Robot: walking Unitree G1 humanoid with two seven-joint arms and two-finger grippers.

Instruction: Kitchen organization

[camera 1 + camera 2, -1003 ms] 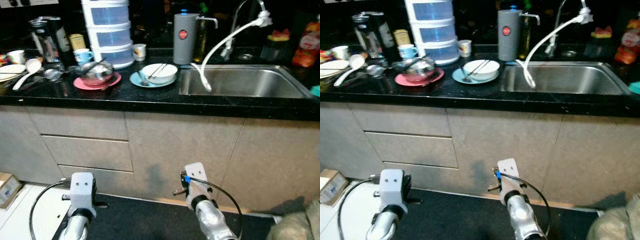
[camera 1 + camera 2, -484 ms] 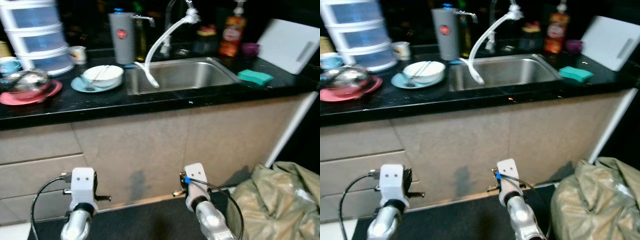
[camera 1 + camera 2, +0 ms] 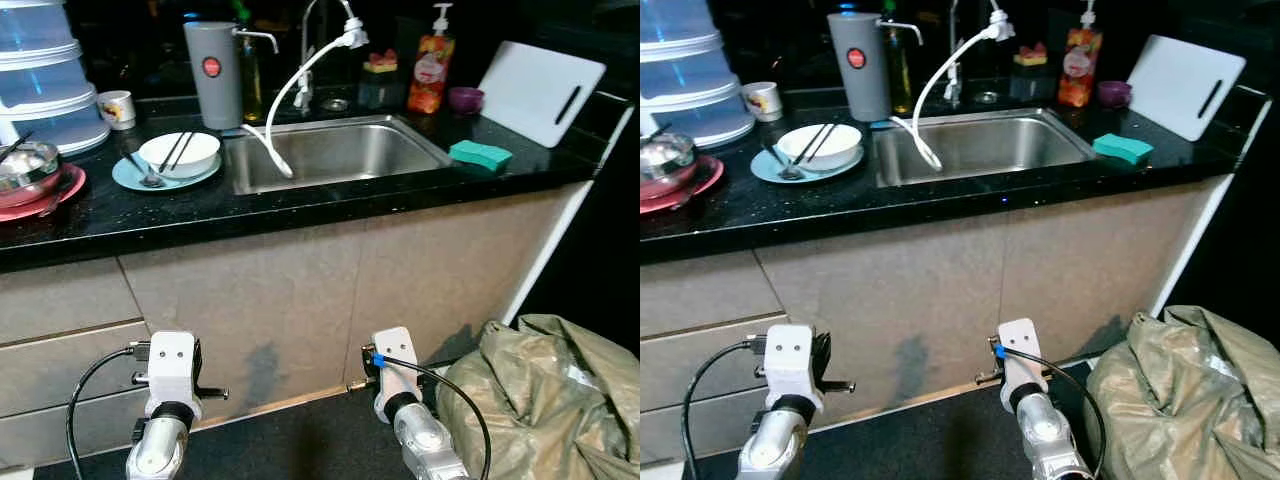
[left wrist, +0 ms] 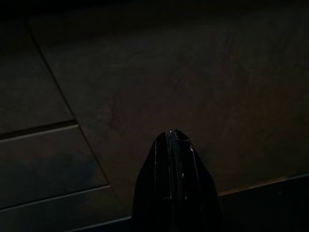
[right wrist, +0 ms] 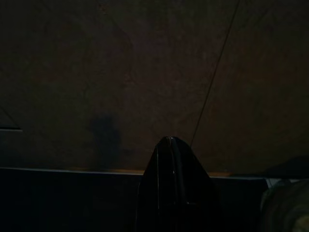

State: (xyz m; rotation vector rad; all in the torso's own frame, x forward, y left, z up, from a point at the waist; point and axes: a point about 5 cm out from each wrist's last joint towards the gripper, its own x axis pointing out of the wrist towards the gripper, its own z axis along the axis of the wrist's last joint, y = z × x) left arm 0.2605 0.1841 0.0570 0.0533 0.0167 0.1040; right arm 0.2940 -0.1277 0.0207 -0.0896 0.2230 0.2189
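Black counter (image 3: 300,205) holds a sink (image 3: 330,150); left of it chopsticks (image 3: 178,150) lean across a bowl (image 3: 180,155). Both grippers (image 4: 175,140) (image 5: 169,145) hang pressed together.

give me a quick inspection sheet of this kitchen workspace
surface: black stone counter, steel sink set in it
job's things: white bowl with chopsticks on a blue plate; steel bowl on a red plate
clutter: green sponge, white cutting board, grey jug, orange soap bottle
grippers: left hand and right hand shut, low, facing cabinet fronts
cables: black cables by both wrists
surroundings: olive bag on floor
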